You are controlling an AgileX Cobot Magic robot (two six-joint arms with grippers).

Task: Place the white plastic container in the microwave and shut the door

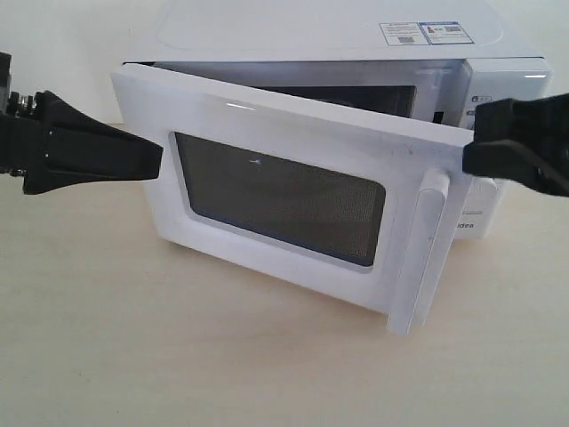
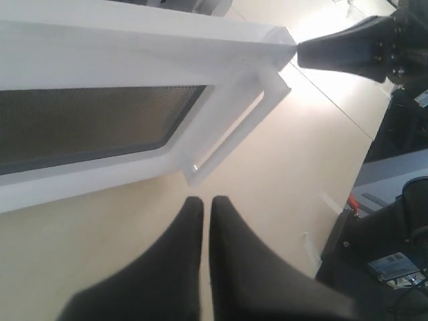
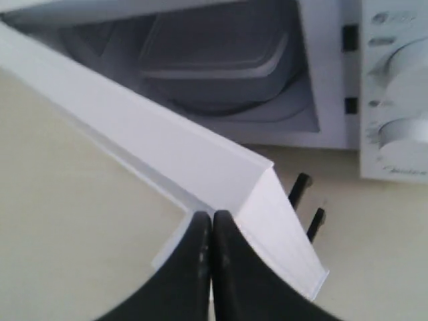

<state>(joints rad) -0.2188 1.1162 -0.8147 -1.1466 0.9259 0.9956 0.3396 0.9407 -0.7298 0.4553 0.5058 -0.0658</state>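
The bench is a pale wood-look table (image 1: 178, 356) with a plain white wall behind. I count one microwave (image 1: 338, 36), one door (image 1: 267, 111), one white plastic container (image 3: 214, 50) and two black grippers.

The door hangs from the left side and stands partly open, its free edge and vertical bar handle (image 1: 427, 258) swung toward the near right. In the exterior view its dark mesh window (image 1: 280, 197) blocks almost all of the cavity, so I cannot see the container there. Only the right wrist view looks past the door's edge: the container lies inside the microwave on the glass turntable, lid on. That view also shows two round dials (image 3: 408, 100) and two black latch hooks (image 3: 301, 190) on the door edge.

The left gripper (image 1: 158, 160) hovers at the left, just beside the door's outer face, its jaws together and empty. The right gripper (image 1: 468, 151) has its jaws pressed together at the door's upper free corner; the left wrist view shows its tip meeting that corner.

Stickers (image 1: 431, 33) sit on the microwave's top. Dark gear and cables (image 2: 388, 254) lie off the table.
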